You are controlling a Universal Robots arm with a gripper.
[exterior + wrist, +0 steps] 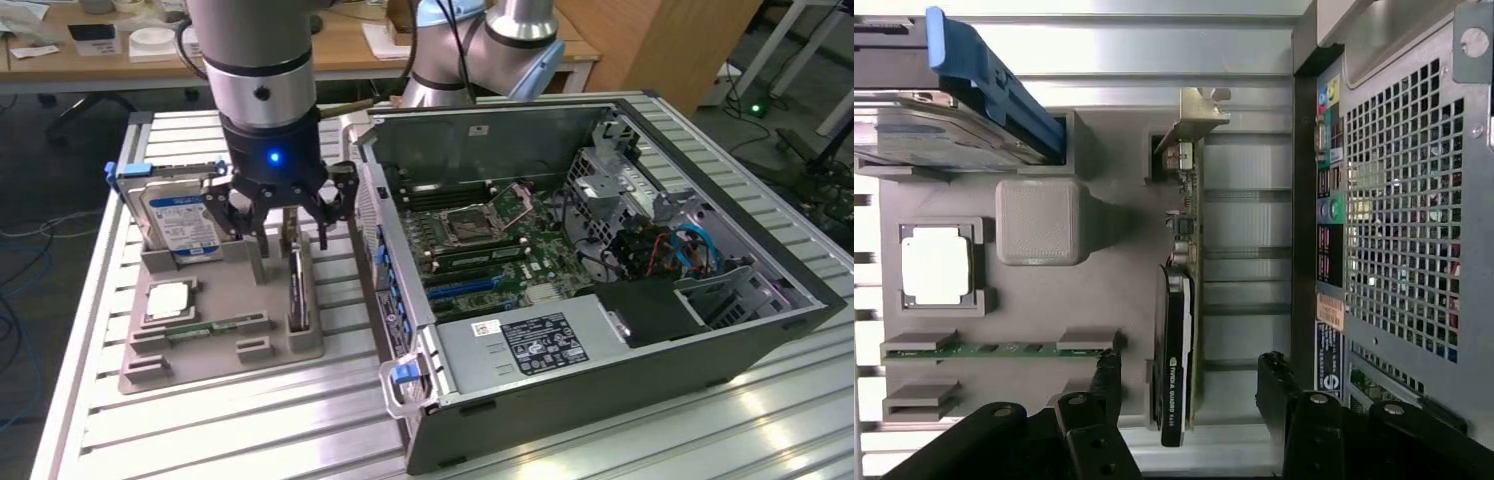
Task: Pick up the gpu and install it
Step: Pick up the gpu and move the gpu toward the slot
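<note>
This is looking like a robotics lab or workshop: a robot arm [260, 70] is standing over a slatted aluminium counter [267, 430] carrying an opened computer case [667, 380] and a grey parts fixture [200, 360], while wooden desks [347, 55], perhaps strewn with papers, are sitting behind.

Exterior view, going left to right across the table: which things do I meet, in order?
hard drive → gpu → computer case
</note>
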